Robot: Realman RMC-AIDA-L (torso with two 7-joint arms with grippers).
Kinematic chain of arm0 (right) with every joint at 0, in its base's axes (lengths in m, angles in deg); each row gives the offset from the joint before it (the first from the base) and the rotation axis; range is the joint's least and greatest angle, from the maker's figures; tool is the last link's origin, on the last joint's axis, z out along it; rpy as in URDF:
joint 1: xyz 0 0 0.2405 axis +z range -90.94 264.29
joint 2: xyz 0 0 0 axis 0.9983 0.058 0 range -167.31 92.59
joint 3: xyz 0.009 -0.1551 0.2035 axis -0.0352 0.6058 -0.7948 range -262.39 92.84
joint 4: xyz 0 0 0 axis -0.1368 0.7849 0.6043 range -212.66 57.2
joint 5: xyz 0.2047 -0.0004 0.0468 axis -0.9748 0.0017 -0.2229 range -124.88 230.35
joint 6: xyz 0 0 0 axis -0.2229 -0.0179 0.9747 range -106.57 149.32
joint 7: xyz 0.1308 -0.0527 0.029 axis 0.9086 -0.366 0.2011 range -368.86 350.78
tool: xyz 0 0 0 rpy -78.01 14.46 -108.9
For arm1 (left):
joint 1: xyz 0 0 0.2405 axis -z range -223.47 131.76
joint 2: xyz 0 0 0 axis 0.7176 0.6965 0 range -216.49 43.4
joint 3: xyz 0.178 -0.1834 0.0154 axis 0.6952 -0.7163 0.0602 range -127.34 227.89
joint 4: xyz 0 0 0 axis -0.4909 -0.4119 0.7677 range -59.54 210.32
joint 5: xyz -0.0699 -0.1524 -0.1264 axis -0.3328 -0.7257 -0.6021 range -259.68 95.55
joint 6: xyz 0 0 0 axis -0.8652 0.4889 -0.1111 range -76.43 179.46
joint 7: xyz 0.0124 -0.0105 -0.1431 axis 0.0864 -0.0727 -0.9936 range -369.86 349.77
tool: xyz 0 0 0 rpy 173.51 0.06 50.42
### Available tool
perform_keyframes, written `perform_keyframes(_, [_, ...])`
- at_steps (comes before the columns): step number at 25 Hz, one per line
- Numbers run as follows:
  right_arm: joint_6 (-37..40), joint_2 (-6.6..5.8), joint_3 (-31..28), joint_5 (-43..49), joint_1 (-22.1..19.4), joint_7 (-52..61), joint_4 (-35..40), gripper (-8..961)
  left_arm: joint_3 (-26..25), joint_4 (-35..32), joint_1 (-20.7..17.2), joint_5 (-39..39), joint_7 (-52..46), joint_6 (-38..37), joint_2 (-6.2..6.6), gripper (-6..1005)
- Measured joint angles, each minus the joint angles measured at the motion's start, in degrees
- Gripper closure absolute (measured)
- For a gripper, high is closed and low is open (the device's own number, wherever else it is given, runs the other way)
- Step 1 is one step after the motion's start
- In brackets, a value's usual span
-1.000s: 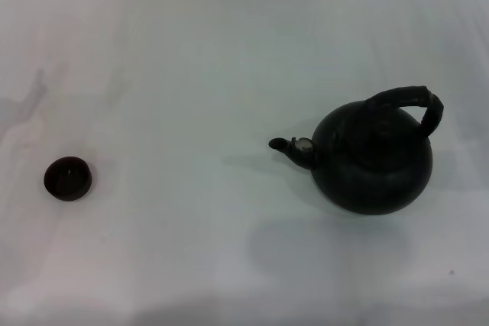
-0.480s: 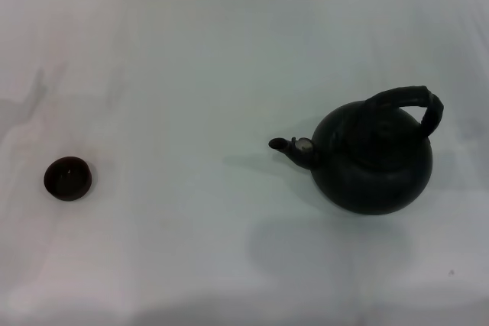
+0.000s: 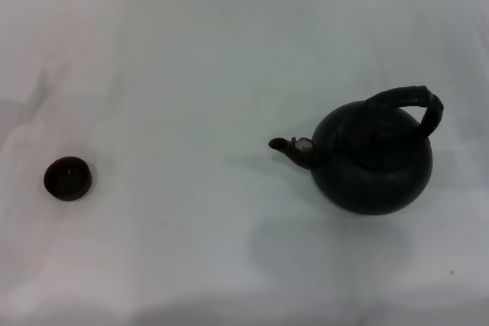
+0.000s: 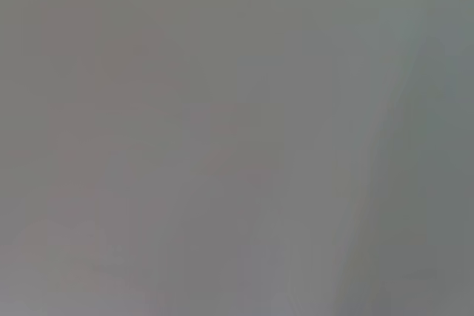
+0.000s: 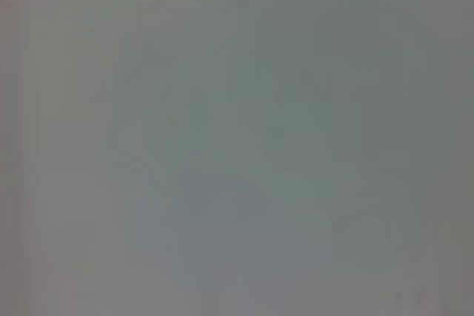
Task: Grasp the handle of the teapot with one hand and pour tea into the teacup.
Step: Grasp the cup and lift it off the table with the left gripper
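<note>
The round dark teapot [image 3: 374, 162] stands upright on the white table at the right in the head view. Its short spout [image 3: 289, 146] points left. Its thick arched handle [image 3: 409, 103] rises over its top. The tiny dark teacup [image 3: 68, 178] with a reddish-brown inside sits far to the left, well apart from the teapot. Neither gripper nor arm shows in any view. Both wrist views show only a plain grey surface.
The white table [image 3: 191, 74] fills the head view, with its far edge along the top. Faint shadows lie on it near the bottom and at the left.
</note>
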Motion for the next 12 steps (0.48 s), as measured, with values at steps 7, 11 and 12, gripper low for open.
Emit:
perform_keyframes(7, [0.0, -0.06, -0.1, 0.0, 0.0, 0.0, 0.1, 197, 0.3, -14.2, -1.2, 13.8, -23.9, -0.5, -0.11, 134])
perform_keyframes(11, [0.0, -0.08, 0.0, 0.0, 0.1, 0.0, 0.1, 197, 0.6, -27.3, -1.9, 24.6, -44.7, 0.0, -0.13, 135])
perform_keyframes(12, [0.0, -0.08, -0.1, 0.0, 0.1, 0.0, 0.1, 197, 1.2, -31.2, -1.9, 28.1, -50.3, 0.1, -0.13, 135])
